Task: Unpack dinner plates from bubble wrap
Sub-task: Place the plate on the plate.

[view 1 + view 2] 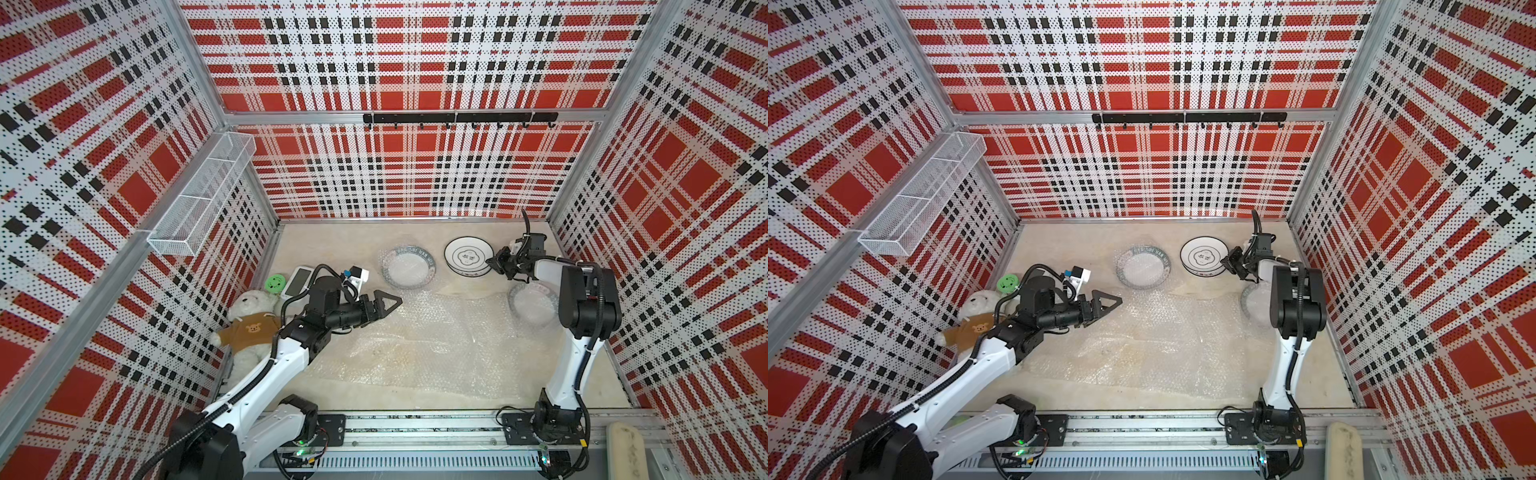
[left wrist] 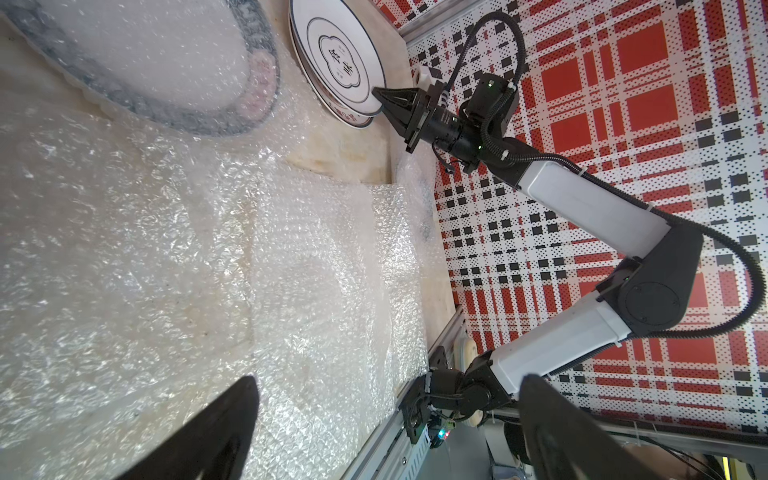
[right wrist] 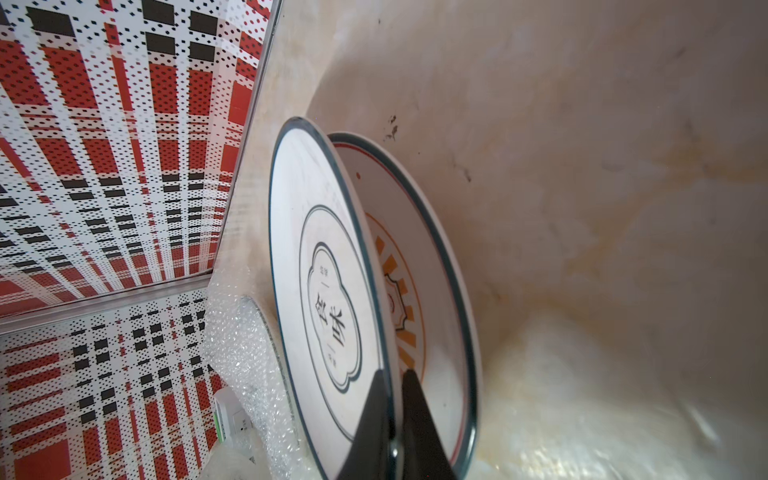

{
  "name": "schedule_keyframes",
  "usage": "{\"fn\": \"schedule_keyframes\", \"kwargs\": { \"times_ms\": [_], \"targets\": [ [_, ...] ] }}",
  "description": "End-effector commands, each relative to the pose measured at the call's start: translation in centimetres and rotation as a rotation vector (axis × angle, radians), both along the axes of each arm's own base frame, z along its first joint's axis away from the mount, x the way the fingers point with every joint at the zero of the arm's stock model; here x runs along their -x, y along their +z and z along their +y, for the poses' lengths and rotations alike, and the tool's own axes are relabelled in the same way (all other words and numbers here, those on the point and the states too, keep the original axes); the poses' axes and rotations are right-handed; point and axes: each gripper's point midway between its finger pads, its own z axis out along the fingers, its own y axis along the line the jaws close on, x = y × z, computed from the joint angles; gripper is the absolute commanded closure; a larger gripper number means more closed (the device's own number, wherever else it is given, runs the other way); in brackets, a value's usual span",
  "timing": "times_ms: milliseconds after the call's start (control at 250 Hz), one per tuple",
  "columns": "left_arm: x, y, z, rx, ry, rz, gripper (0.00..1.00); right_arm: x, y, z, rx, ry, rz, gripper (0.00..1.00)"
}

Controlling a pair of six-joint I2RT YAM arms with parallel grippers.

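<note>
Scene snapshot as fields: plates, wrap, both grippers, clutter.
bare plates: top plate tilted over lower plate, back right
wrapped plates: centre wrapped plate at back; right wrapped plate, partly hidden by the right arm
loose bubble wrap: flat sheets, mid-table
right gripper: shut on top plate's rim
left gripper: open, empty, above loose bubble wrap
clutter: teddy bear, green disc, left edge
</note>
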Motion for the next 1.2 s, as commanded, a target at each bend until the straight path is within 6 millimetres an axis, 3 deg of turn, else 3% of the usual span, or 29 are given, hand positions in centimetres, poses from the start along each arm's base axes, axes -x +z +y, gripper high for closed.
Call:
{"fn": "schedule_keyframes", "kwargs": {
  "times_ms": [0,444,536,768,872,1048,1196],
  "targets": [
    [-0.4,0.0,0.4,0.007,0.026,-0.005,0.01,-0.8,0.4,-0.3,0.003,0.007,-0.032,0.89],
    [-0.8,-2.0,2.3,-0.026,0.098,0.064,0.01,-0.6,1.0,0.0,-0.010,0.021,-0.045,0.57],
    [-1.1,-2.8,3.9,-0.072,0.153,0.088,0.01,-0.5,1.0,-0.2,-0.001,0.022,-0.039,0.48],
    [-0.2,-4.0,6.2,-0.207,0.215,0.101,0.01,-0.2,1.3,-0.6,0.032,0.023,-0.025,0.39],
    [0.5,-4.2,7.8,-0.281,0.264,0.104,0.01,-0.2,3.6,-1.2,0.080,0.009,-0.068,0.29],
    [1.1,-5.5,11.9,-0.367,0.402,0.164,0.01,0.3,10.2,-1.8,0.156,0.001,-0.178,0.18],
    [-0.5,-5.7,15.2,-0.315,0.561,0.230,0.00,2.5,14.7,-0.8,0.180,0.013,-0.255,0.12]
  ]
}}
